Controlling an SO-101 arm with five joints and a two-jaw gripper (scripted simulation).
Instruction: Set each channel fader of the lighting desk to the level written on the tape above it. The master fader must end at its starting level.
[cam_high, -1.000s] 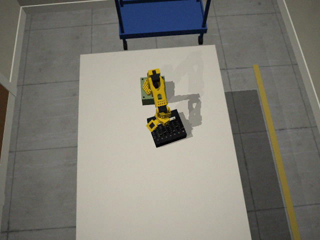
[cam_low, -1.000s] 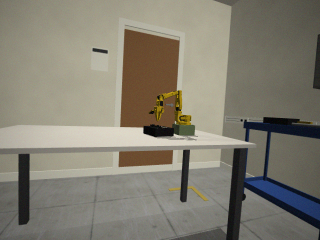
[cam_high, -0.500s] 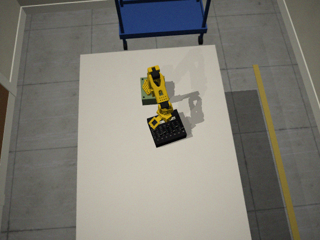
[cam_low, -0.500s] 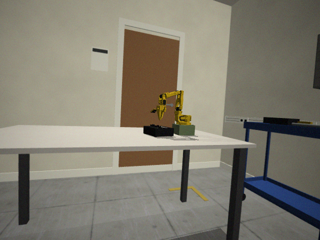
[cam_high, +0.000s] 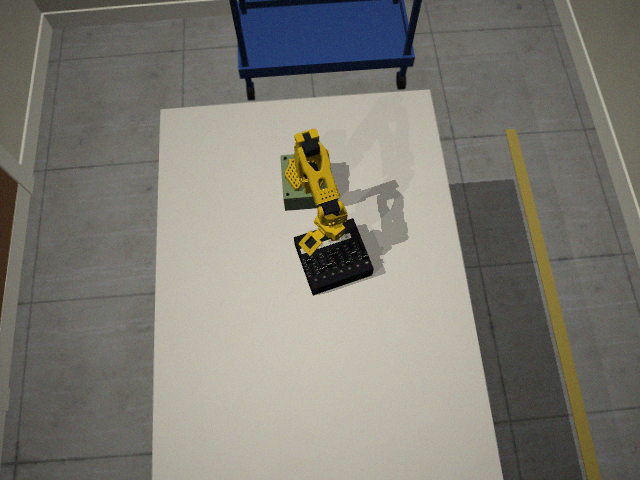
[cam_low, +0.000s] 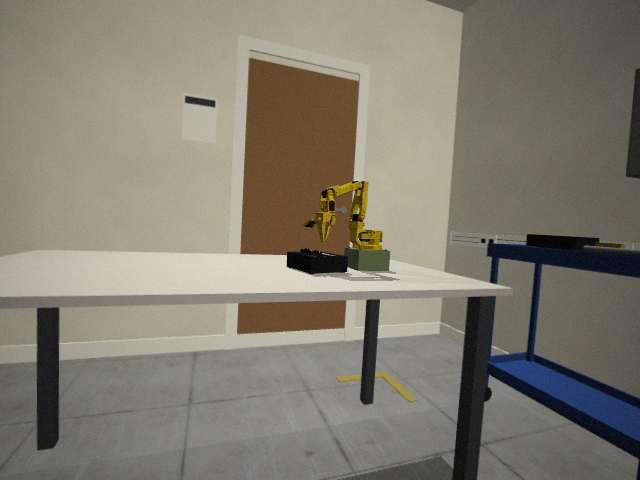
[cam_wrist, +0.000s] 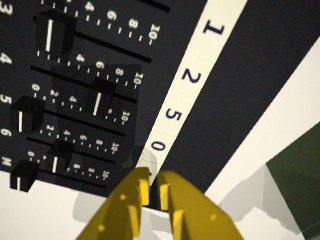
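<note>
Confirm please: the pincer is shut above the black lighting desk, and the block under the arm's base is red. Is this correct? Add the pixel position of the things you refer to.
Not quite: the block (cam_high: 298, 203) (cam_low: 368, 260) under the arm's base is green, as the exterior view shows. The rest is right.

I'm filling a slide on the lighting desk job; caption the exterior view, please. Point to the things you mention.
Yellow arm on a green block, its shut gripper (cam_high: 339, 237) (cam_low: 323, 240) (cam_wrist: 155, 172) poised above the black lighting desk (cam_high: 338, 279) (cam_low: 330, 265) (cam_wrist: 260, 55).
</note>
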